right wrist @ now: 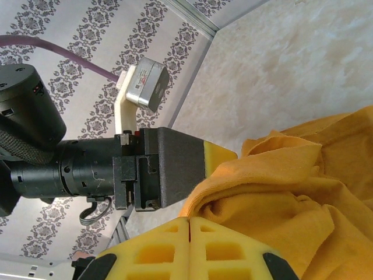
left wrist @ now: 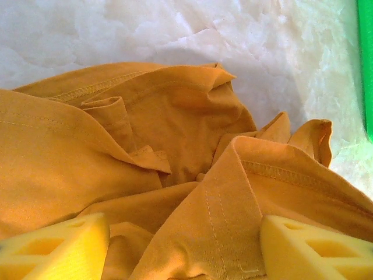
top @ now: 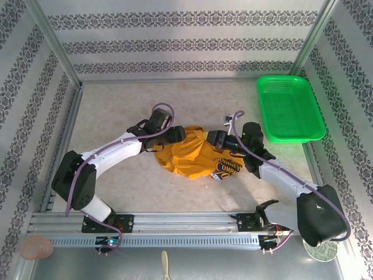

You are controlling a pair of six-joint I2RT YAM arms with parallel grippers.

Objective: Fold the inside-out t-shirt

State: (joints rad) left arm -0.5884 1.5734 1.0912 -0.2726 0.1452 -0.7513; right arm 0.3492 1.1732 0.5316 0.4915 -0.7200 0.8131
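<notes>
The inside-out t-shirt [top: 189,156] lies crumpled in a mustard-orange heap at mid-table, its dark lettered print [top: 227,167] showing at the right edge. My left gripper [top: 176,137] is at the heap's upper left. In the left wrist view its yellow fingers [left wrist: 53,249] stand wide apart, open, with a stitched fold of the shirt [left wrist: 227,192] lying loose between them. My right gripper [top: 215,140] is at the heap's upper right. Its fingers are pressed together [right wrist: 189,221] on an edge of the shirt [right wrist: 274,192]. The left gripper's fingers sit lower than that edge, to its left.
A green plastic basket [top: 289,108] stands at the back right of the table. Patterned walls [top: 186,41] close in the back and both sides. A metal rail [top: 175,224] runs along the near edge by the arm bases.
</notes>
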